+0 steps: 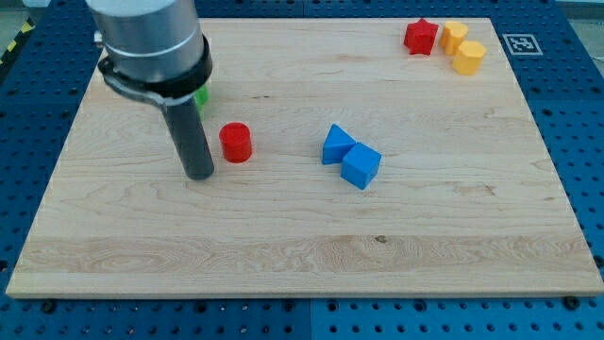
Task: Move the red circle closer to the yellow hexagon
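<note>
Taking the red circle as the landmark: a blue triangle and blue cube, touching each other, sit to its right. Far toward the top right lie a red star, a yellow block and the yellow hexagon. A green block peeks out behind the arm. The circle is a short, plain red cylinder, upright. There's no claw, only a rod; my tip rests just left of the circle.
</note>
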Tool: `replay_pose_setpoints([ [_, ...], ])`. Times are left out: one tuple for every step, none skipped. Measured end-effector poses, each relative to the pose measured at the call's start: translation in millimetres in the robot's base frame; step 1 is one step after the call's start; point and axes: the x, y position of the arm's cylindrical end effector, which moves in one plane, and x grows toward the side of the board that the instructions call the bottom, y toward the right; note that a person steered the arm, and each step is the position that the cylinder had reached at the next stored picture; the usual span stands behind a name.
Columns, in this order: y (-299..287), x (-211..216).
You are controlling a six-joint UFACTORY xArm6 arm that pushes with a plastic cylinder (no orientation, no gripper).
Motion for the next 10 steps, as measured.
replay_pose_setpoints([
  [28.8,-29.5],
  [57.0,-28.6],
  [59.7,-9.9],
  [62.7,-8.8],
  [86.4,-38.4],
  [99.2,-66.9],
  [111.8,-79.3],
  [148.9,-96.5],
  [177.6,-101.4],
  [200.0,-105.9],
])
